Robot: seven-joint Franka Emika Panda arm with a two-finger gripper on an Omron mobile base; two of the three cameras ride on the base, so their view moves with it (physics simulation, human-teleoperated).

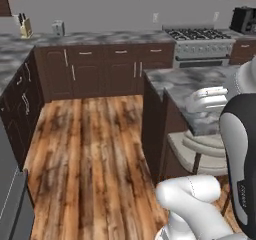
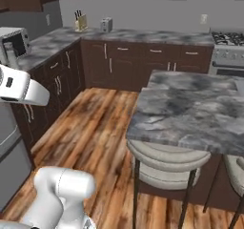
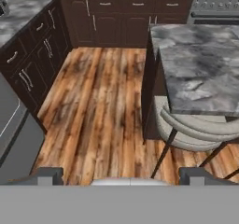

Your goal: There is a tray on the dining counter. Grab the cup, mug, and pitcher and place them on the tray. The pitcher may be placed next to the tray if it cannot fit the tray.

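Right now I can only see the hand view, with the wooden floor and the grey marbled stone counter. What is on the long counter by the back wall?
Observer: A pale wooden knife block with dark handles stands near its left corner.
Operator: Anything beside it?
Observer: A small boxy silver toaster, just to the right of the block.
Operator: And past the stove?
Observer: A dark boxy appliance, maybe a coffee machine, stands on the counter right of the steel stove.
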